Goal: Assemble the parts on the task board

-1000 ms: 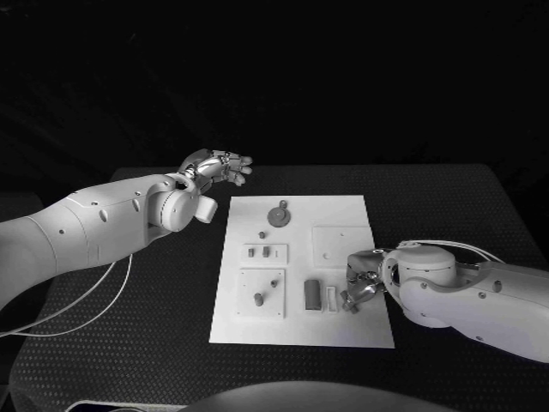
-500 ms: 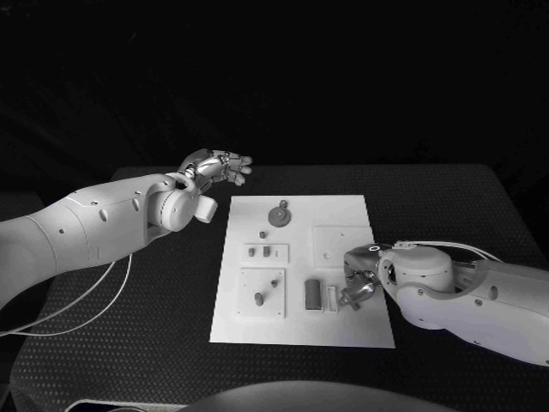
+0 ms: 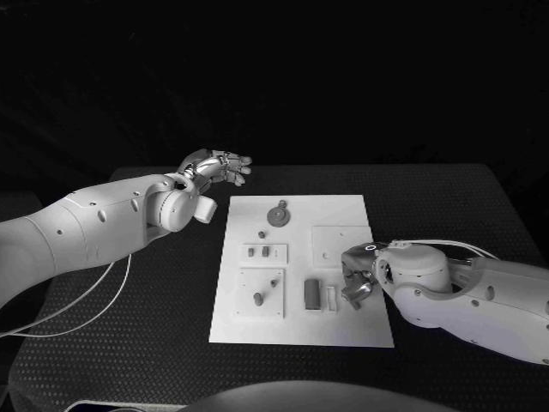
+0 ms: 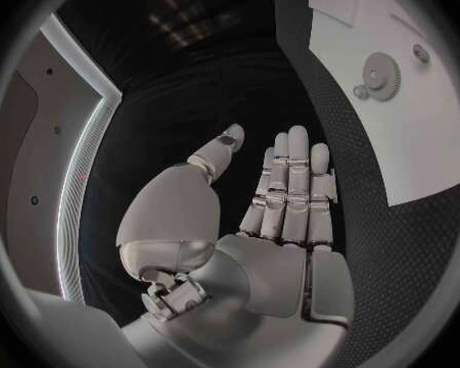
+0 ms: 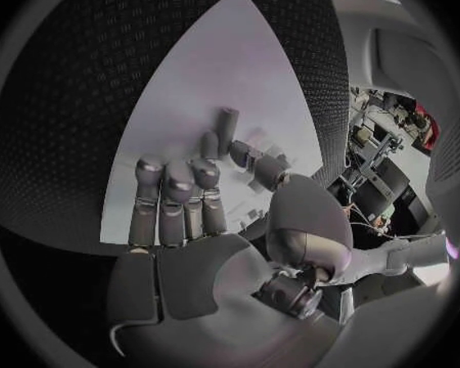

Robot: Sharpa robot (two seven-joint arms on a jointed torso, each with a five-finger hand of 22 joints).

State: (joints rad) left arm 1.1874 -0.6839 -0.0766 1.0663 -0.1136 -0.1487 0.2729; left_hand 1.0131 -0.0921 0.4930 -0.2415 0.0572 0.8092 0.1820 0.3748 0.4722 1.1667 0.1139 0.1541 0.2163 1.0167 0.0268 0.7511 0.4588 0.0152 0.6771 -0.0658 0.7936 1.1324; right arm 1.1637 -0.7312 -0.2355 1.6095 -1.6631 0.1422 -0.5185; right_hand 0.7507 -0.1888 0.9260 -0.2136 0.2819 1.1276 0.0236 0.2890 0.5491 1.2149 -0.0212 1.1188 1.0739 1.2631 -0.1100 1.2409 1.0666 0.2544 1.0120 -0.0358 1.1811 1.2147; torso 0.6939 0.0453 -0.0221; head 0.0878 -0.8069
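Note:
The white task board lies in the middle of the black table. On it are a grey gear, small pegs, a small part on a raised square and a dark upright block. My right hand hovers over the board's near right part, just right of the block, fingers curled and nothing in them. In the right wrist view the thumb reaches toward the block. My left hand is raised beyond the board's far left corner, flat and empty. The left wrist view also shows the gear.
A pale recessed square sits on the board just beyond my right hand. A white cable hangs from my left arm over the table's left side. The black table has bare room to the board's right and left.
My right hand has edged slightly left and farther over the board, closer to the dark block. The left arm has not moved.

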